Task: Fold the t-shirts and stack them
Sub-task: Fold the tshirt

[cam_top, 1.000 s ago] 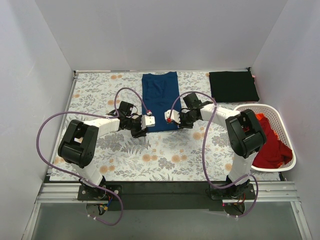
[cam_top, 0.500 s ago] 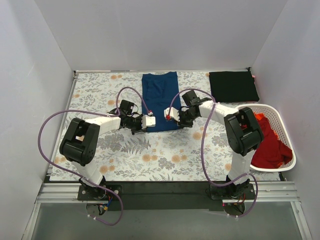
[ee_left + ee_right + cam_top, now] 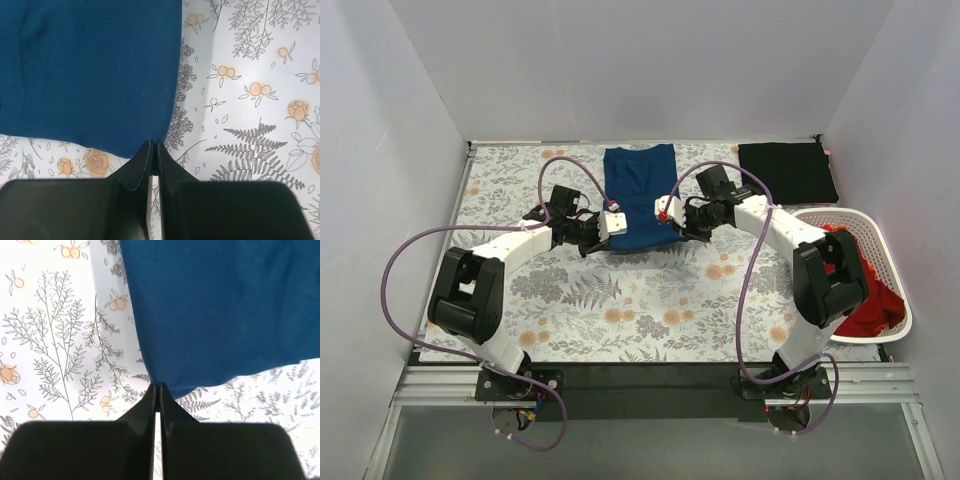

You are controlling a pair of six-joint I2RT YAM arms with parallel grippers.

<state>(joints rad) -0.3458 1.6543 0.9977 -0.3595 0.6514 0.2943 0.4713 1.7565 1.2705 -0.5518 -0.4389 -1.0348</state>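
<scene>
The navy blue t-shirt [image 3: 640, 190] lies as a long folded strip at the back middle of the table. My left gripper [image 3: 611, 224] is shut on its near left corner [image 3: 150, 150], and my right gripper [image 3: 666, 211] is shut on its near right corner [image 3: 162, 387]. Both hold the near hem lifted off the table. No print shows on the cloth. A black t-shirt [image 3: 786, 171] lies folded flat at the back right. Red and orange shirts [image 3: 863, 290] lie heaped in the basket.
The white slotted basket [image 3: 892, 262] stands at the right edge. The floral table cover [image 3: 650, 305] spreads over the whole table. White walls close in the left, back and right sides.
Both grippers have moved up with the shirt's near hem pinched, lifting it off the table. The visible shirt is shorter.
</scene>
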